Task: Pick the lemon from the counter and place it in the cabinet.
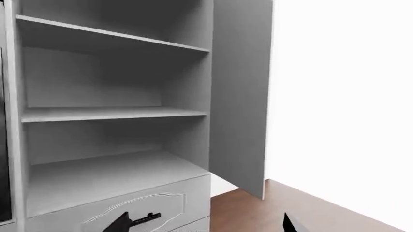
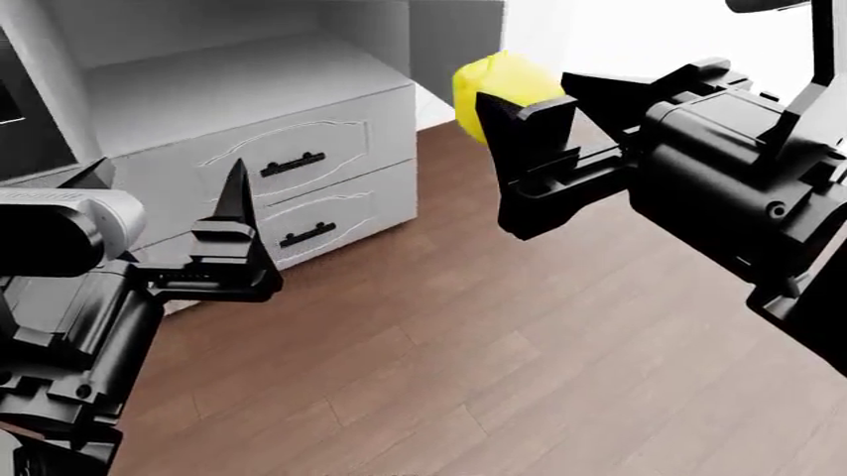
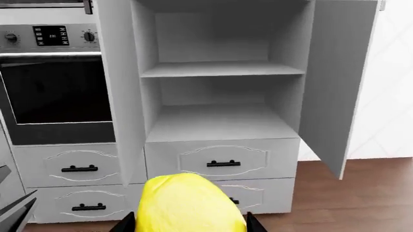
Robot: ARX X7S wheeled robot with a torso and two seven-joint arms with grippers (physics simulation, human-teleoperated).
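Holding the lemon between closed fingers, the right gripper hangs over the floor, near the cabinet. The lemon could bump a shelf edge and slip out. The left gripper is open and empty.

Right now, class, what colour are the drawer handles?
Black. The drawer handles show best in the right wrist view.
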